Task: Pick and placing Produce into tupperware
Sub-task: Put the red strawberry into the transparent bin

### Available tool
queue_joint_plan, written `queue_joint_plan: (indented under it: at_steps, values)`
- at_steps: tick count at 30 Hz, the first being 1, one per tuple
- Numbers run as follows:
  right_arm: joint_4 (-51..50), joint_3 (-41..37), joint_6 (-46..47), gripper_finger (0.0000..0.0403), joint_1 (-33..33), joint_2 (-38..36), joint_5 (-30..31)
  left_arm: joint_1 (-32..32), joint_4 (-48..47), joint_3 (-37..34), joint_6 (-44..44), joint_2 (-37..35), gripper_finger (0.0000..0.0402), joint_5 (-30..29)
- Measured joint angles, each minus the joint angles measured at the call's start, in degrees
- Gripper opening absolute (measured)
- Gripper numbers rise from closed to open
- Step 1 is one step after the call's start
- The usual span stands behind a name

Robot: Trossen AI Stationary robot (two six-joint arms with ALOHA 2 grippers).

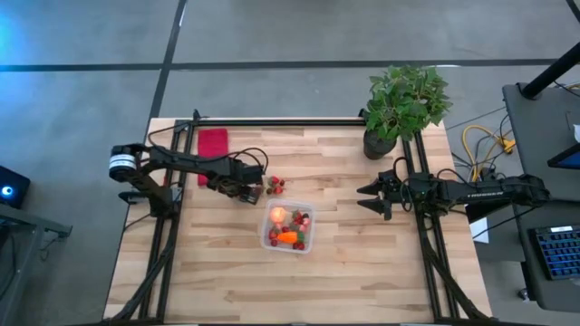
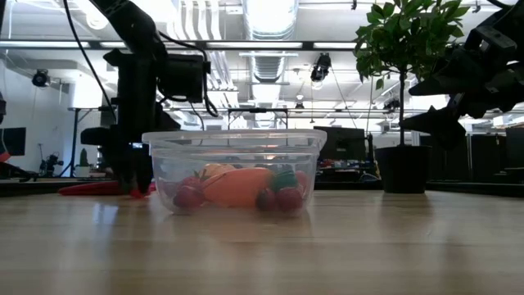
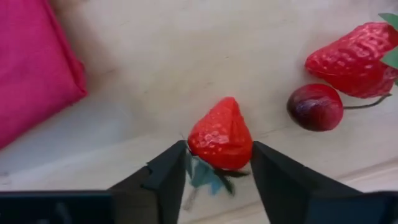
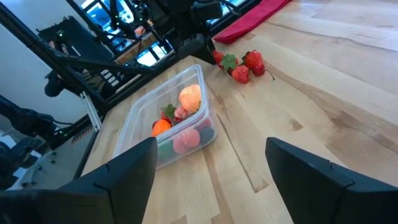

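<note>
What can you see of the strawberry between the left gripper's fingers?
The small glossy red plastic-looking strawberry has a seeded skin and a green leafy cap. It lies on the pale wooden table, tip pointing away from the left gripper, whose dark fingers bracket its cap end, seemingly touching. A dark cherry and another strawberry lie apart nearby.

Two dark, slim arms on black frame rails

The left arm (image 1: 181, 165) is black throughout, with a pale grey-white ring around the joint at its base end and thin black cables looping loosely along its links. Its gripper fingers (image 3: 158, 180) are matte black, flat-faced wedges with angular edges. The right arm (image 1: 480, 190) is equally dark, carrying small pale lettering along its forearm; its fingers (image 4: 127, 171) are broad, smooth black blades.
</note>
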Motion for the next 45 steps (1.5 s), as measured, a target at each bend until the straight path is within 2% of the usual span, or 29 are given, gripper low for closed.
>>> queue_joint_plan:
  at_steps: [6,15,20,23,25,28,30,32,39,42,45]
  values:
    - [0.0,0.0,0.0,0.0295,0.0,0.0,0.0,0.0,0.1,0.0,1.1,0.0,0.012,-0.1]
    - [0.0,0.0,0.0,0.0293,0.0,0.0,0.0,-0.1,0.1,1.1,4.6,-0.9,0.0095,-1.0]
    - [0.0,0.0,0.0,0.0293,0.0,0.0,0.0,-0.3,-0.3,3.6,7.6,-5.1,0.0093,-1.3]
    - [0.0,0.0,0.0,0.029,0.0,0.0,0.0,-1.7,1.4,5.8,14.3,-9.4,0.0093,-1.1]
    - [0.0,0.0,0.0,0.0288,0.0,0.0,0.0,-3.2,5.4,7.0,20.7,-12.4,0.0093,1.4]
    - [0.0,0.0,0.0,0.0289,0.0,0.0,0.0,-5.2,11.2,7.1,28.1,-15.8,0.0093,9.9]
    - [0.0,0.0,0.0,0.0291,0.0,-0.1,0.0,-6.0,14.5,6.9,29.7,-16.8,0.0093,15.9]
    - [0.0,0.0,0.0,0.0294,0.0,-0.1,0.0,-6.5,16.6,6.6,29.7,-16.7,0.0093,19.3]
    - [-0.1,0.0,0.0,0.029,0.0,-0.1,0.0,-7.3,19.0,6.5,28.5,-9.3,0.0104,21.7]
    - [-0.2,0.0,0.0,0.0288,0.0,-0.1,0.0,-8.2,20.8,7.3,25.0,-5.3,0.0122,22.9]
    - [-0.2,0.0,0.0,0.029,0.0,0.0,0.0,-10.0,23.1,9.2,25.7,-2.9,0.0148,23.2]
